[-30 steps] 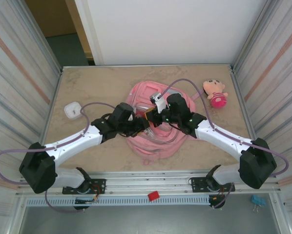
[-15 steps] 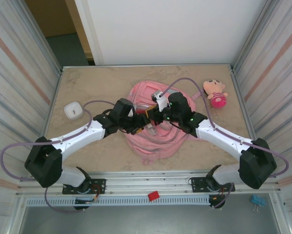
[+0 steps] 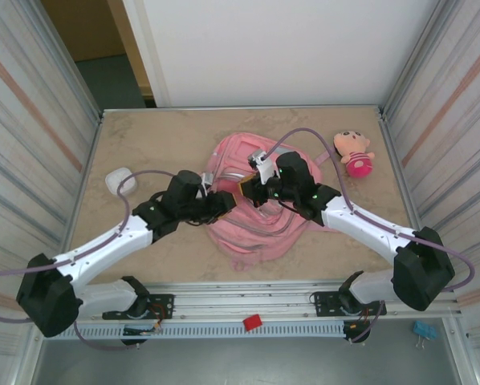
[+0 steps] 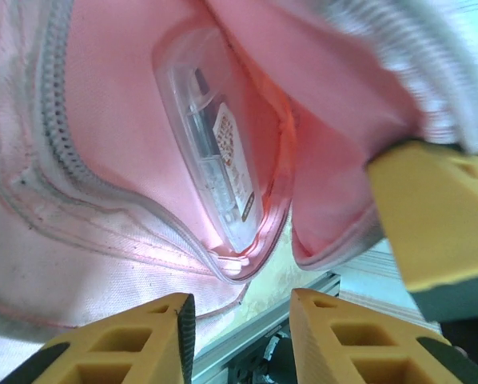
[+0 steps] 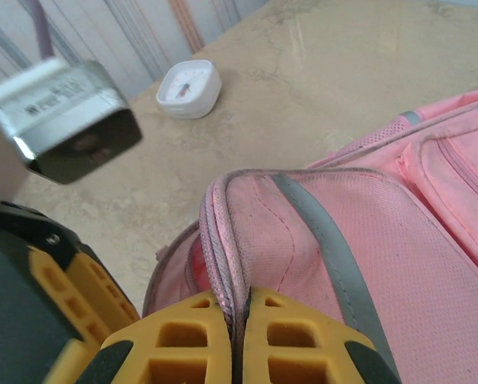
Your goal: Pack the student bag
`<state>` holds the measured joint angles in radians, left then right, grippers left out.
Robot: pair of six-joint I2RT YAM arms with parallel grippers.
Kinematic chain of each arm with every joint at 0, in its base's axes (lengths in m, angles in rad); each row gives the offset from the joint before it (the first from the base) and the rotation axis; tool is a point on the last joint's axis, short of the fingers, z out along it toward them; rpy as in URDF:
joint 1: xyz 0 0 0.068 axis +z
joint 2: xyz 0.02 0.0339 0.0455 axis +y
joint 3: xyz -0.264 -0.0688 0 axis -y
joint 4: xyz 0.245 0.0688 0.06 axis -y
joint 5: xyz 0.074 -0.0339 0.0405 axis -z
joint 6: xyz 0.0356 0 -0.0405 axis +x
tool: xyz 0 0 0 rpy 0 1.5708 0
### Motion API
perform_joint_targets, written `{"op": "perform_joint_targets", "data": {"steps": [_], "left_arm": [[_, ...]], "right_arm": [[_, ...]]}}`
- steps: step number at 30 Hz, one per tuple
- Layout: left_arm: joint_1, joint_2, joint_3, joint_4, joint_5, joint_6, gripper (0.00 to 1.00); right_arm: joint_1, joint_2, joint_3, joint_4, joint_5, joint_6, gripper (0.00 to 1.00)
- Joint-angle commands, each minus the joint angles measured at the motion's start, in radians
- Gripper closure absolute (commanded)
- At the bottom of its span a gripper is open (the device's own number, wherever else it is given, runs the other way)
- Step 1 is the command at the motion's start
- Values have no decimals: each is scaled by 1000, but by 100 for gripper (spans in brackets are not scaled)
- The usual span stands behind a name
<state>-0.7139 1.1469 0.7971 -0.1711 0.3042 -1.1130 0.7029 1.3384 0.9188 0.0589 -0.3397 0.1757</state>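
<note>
Beige marbled tabletop [image 3: 144, 136] lies under everything, walled by striped, patterned sheets [image 3: 31, 120]. We see the student bag [image 3: 256, 233] held open between the two arms, soft pink woven fabric with grey zip teeth and a grey strip across one panel. Our right claw [image 5: 237, 308] is pinched together on a raised seam of the bag, its yellow honeycombed fingers [image 5: 191, 336] meeting on the fabric. Our left claw [image 4: 240, 308] stands with jaws apart and nothing between them. Just beyond its tips lies a clear plastic case [image 4: 215, 160], inside the open pink bag, holding something we cannot make out. Well beyond the right claw sits a rounded white square gadget [image 5: 189, 88], its face too small to read. A plush doll [image 3: 354, 152] lies off to that claw's right, apart from the bag.
</note>
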Motion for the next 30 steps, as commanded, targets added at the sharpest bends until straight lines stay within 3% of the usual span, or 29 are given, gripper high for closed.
{"op": "perform_joint_targets", "data": {"steps": [1, 6, 10, 12, 15, 21, 26, 30], "left_arm": [[22, -67, 1, -77, -64, 69, 58], [124, -110, 4, -135, -30, 121, 51], [171, -124, 10, -161, -32, 158, 49], [204, -119, 11, -158, -32, 176, 43], [236, -77, 38, -184, -20, 233, 40], [269, 52, 82, -145, 22, 301, 39], [271, 185, 146, -142, 33, 353, 50], [271, 252, 154, -103, 89, 348, 55]], "right_arm": [[12, 2, 74, 38, -68, -2, 100], [12, 26, 105, -56, -94, -41, 100], [12, 33, 120, -102, -98, -46, 69], [12, 17, 113, -100, -56, -21, 52], [2, -11, 119, -158, 3, 39, 42], [-138, -39, 126, -381, 91, 268, 32], [-288, 0, 62, -485, 25, 370, 31], [-330, 50, 31, -488, -56, 382, 32]]}}
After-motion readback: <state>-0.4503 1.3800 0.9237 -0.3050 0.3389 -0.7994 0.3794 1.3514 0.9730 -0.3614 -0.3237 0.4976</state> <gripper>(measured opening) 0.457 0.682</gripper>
